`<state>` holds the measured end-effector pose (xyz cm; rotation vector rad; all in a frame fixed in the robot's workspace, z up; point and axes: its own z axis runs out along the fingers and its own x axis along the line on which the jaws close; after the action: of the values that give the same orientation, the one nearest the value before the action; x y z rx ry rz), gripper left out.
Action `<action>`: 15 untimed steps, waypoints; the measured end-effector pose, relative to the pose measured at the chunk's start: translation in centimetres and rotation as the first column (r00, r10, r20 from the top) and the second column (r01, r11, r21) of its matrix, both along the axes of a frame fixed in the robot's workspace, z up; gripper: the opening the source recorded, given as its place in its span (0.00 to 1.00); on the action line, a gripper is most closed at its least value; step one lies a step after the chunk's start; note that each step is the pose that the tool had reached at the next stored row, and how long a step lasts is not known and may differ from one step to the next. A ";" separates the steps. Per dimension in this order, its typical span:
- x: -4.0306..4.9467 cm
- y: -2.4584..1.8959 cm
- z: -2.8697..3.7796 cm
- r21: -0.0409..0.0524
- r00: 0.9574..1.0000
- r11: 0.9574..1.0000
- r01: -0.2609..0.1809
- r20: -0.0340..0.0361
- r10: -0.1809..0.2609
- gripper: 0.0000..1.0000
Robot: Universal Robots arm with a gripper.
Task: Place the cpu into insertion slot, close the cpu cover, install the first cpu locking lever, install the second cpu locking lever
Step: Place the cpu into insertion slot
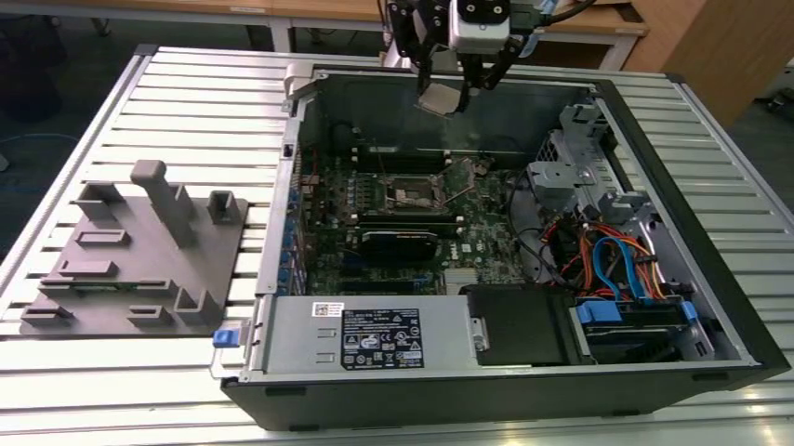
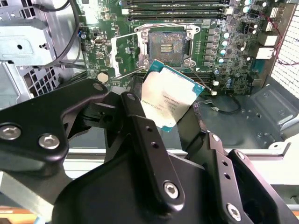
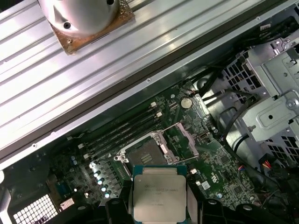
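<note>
Jaws: closed on the cpu [image 1: 441,98] by two opposite edges, holding it in the air with its silver-grey face towards both wrist cameras [image 2: 170,100] [image 3: 159,193]; the exterior view shows it tilted, high above the open computer case [image 1: 496,400]. Insertion slot [image 1: 411,192]: below the jaws and well apart from them, dark-centred and holding nothing, on the green motherboard [image 1: 478,251] inside the case. Cpu cover [image 2: 127,55]: swung up off the slot and standing just beside it, plain in both wrist views [image 3: 184,140] but too small to make out in the exterior view. Wrist views also show, beneath the jaws, the long memory slots [image 2: 173,9] [image 3: 121,133] beside the insertion slot [image 2: 169,45] [image 3: 142,153] and a coin battery [image 2: 102,76] [image 3: 186,103]. The exterior view gives the case contents: motherboard, black card [image 1: 397,246], grey power supply box [image 1: 360,339], metal drive cage [image 1: 564,177], coloured cables [image 1: 608,260]. The case lies on a slatted metal table [image 1: 199,84]; a grey fixture block [image 1: 137,260] stands on the same table, far off to the exterior view's left of the jaws.
</note>
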<state>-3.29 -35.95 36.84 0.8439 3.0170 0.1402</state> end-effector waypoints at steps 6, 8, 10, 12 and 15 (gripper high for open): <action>0.00 0.00 0.00 0.000 1.000 1.000 0.001 0.000 -0.001 0.54; 0.00 0.00 0.00 0.000 1.000 1.000 0.004 0.000 -0.004 0.54; 0.00 0.00 0.00 0.000 1.000 1.000 0.012 0.000 -0.012 0.54; 0.00 0.00 0.00 0.000 1.000 1.000 0.024 0.000 -0.024 0.54; 0.00 0.00 0.00 0.000 0.999 0.999 0.046 0.000 -0.046 0.54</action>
<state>-3.29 -35.95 36.84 0.9122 2.9949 0.1398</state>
